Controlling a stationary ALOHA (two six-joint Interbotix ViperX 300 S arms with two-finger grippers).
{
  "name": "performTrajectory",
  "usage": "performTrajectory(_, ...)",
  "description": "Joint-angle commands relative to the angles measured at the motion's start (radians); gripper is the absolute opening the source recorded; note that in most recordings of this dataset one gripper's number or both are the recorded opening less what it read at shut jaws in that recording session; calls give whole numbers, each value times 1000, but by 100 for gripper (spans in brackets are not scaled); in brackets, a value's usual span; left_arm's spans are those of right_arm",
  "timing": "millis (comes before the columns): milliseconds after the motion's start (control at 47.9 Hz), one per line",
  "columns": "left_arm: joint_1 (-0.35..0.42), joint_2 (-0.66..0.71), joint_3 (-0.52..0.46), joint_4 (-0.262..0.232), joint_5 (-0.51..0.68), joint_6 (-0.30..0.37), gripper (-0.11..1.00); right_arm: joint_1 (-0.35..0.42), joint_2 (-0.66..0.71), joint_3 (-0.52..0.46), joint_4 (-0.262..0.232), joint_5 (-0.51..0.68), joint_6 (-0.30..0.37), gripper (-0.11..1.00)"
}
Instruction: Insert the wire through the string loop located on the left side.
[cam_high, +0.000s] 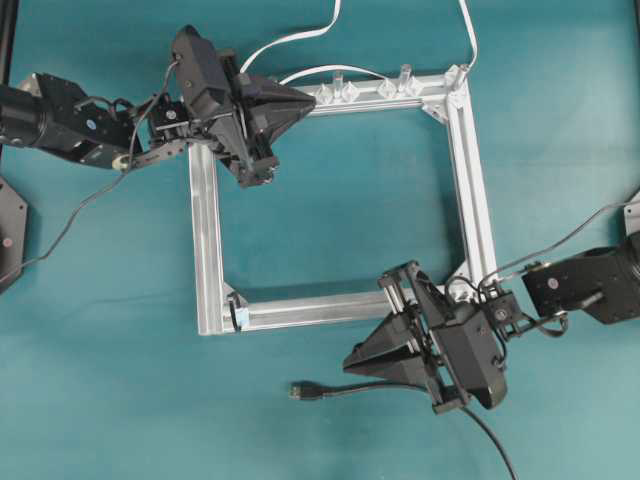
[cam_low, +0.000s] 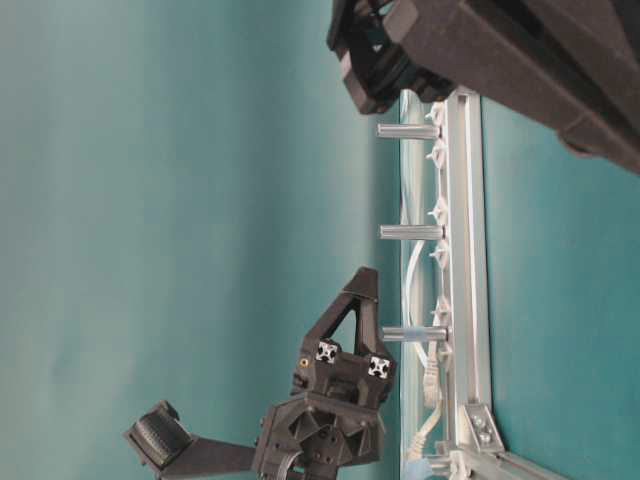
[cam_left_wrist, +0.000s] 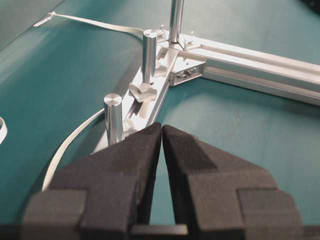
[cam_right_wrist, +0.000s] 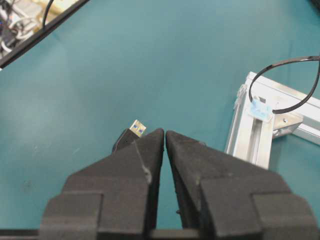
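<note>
A dual-arm robot poised over a square aluminium frame (cam_high: 205, 230) on a teal table (cam_high: 330, 200), the threading job not yet begun. The wire (cam_high: 345, 391) lies loose on the table at the near edge of the overhead view, its plug (cam_high: 304, 391) pointing left, just beside and below the right gripper (cam_high: 352, 362). In the right wrist view the plug's metal tip peeks out from behind the pads (cam_right_wrist: 145, 150), which stand together with only a hairline gap and nothing between them. The string loop (cam_right_wrist: 287, 85), thin and dark with a pale blue tab (cam_right_wrist: 260, 109), sits at the frame's near-left corner, well apart from the plug.

The left gripper (cam_high: 308, 98) hangs over the frame's far rail near the clear clips (cam_high: 352, 92) and a white cable (cam_high: 300, 38); its pads (cam_left_wrist: 145, 150) also meet, empty.

To do the pickup well, the right gripper would likely need to spread its jaws, drop over the cable just behind the plug and leave a short stub free to steer. Gripping too far back would probably let the tip droop and miss so small a loop. The left gripper might steady the loop if it flops.

Both arms reach inward with wrists pitched down, the right pointing left toward the plug, the left pointing right along the far rail
</note>
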Motion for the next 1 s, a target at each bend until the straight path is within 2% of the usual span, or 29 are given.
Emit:
performTrajectory(0,0,-52,-23,43,61,9,15,-8,-11,-18,3,-8,5,20)
performTrajectory(42,2,-71,-26,43,112,14,13,-8,-11,-23,5,-9,5,18)
performTrajectory(104,3,-101,-26,46,196,20,1,-8,-11,-28,8,-12,5,5)
performTrajectory(146,3,-123,-25,48,247,28,0,-8,-12,-29,11,-12,5,1)
performTrajectory(334,-2,-204,-17,48,397,40,0,-6,-20,-20,28,-6,5,0)
performTrajectory(585,-6,-245,2,49,405,38,0,-2,-26,-23,89,25,23,0)
performTrajectory(940,-14,-238,2,49,405,34,0,3,-34,-31,92,52,25,1)
performTrajectory(982,-14,-236,2,49,405,32,0,3,-34,-32,94,57,25,4)
